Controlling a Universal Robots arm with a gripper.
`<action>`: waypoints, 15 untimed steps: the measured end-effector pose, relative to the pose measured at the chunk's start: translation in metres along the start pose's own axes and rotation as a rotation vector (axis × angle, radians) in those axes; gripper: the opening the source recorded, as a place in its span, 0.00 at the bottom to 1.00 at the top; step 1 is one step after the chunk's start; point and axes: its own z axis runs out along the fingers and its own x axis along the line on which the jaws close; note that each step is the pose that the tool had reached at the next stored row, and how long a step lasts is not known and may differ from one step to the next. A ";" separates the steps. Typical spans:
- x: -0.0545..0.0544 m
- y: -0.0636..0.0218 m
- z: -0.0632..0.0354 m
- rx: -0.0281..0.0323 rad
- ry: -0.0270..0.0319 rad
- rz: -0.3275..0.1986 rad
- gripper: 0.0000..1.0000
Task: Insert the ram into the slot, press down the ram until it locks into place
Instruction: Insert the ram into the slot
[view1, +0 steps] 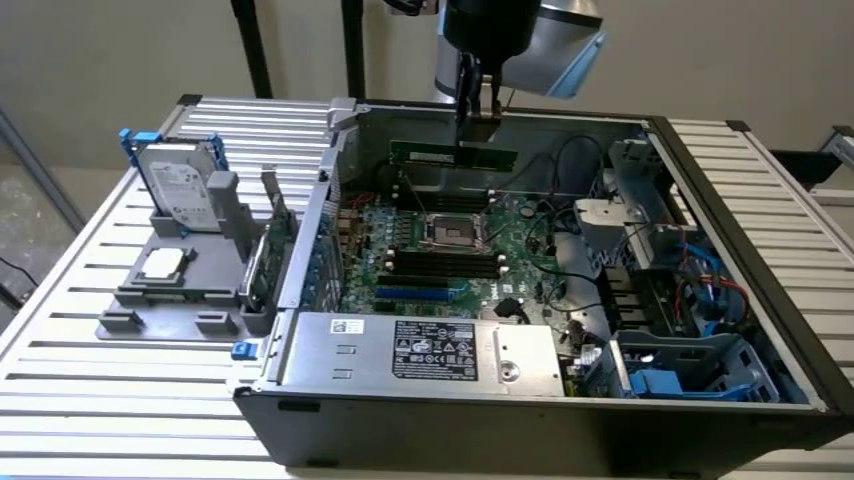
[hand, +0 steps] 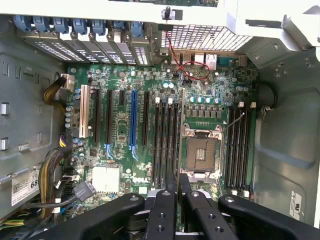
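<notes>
Ok, progress: insertion not started. The ram (view1: 454, 157) is in the grip and in the air, not seated in any slot.
Gripper (view1: 477, 128): comes down from above into the open case (view1: 747, 300), over the far part of the motherboard (view1: 527, 255) in the exterior view.
Fingers (hand: 171, 200): close together, clamped on the top edge of the ram at about mid-length.
Ram position: hangs under the fingertips, clear of the board, touching nothing else that I can see.
Ram axis: long axis level, running from the exterior view's left to its right. It stands on edge, with the free long edge facing down to the board.
Slots (view1: 441, 264): black banks on both sides of the CPU socket (view1: 451, 232), all empty as far as I can see. They run the same way as the ram, so the alignment looks roughly right.
Target slot: cannot tell which one.
Left to do: lower into a slot, then press until the end clips lock.
Share done: I'd judge under half, with only pickup and carry done.
</notes>
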 end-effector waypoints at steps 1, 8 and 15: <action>0.000 0.0000 0.0000 0.0000 0.0000 0.000 0.14; 0.000 -0.0001 0.0013 0.0019 0.0003 0.000 0.14; 0.000 -0.0005 0.0135 0.0075 0.0006 0.000 0.14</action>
